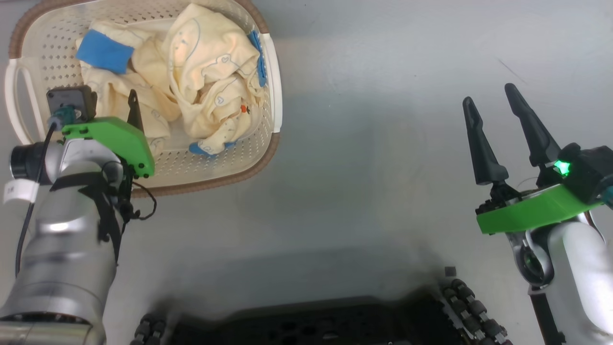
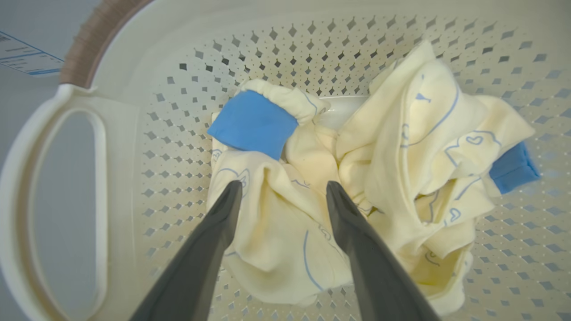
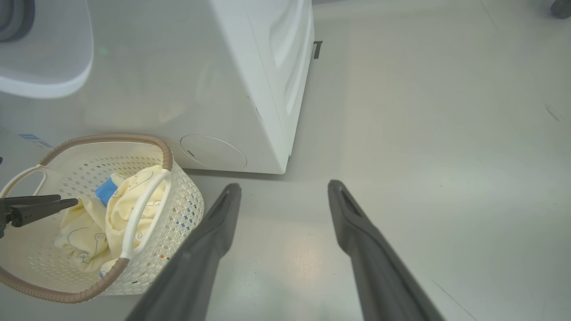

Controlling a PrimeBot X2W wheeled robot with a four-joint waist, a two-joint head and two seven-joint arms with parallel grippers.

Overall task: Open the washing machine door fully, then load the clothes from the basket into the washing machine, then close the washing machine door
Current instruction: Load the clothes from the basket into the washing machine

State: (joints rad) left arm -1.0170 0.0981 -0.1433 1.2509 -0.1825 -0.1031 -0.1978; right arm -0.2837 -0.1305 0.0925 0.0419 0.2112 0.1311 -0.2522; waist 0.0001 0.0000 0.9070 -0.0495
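The basket (image 1: 268,143) stands on the floor at the upper left of the head view, with the cream-yellow, blue-trimmed clothes (image 1: 201,81) bunched inside. My left gripper (image 2: 283,185) hangs open over the clothes, its fingers (image 2: 357,240) astride a fold and gripping nothing. My right gripper (image 1: 488,93) is open and empty above bare floor at the right. In the right wrist view the washing machine (image 3: 263,67) stands just behind the basket (image 3: 178,209). A pale rounded shape (image 3: 53,62) at its front may be the washing machine door; I cannot tell how far it is open.
My black wheeled base (image 1: 311,321) fills the bottom edge of the head view. Grey floor (image 1: 373,158) spreads between the basket and my right arm. A round cap (image 3: 213,151) sits low on the machine's front. A blue-printed sticker (image 2: 24,58) is on the machine's front, behind the basket.
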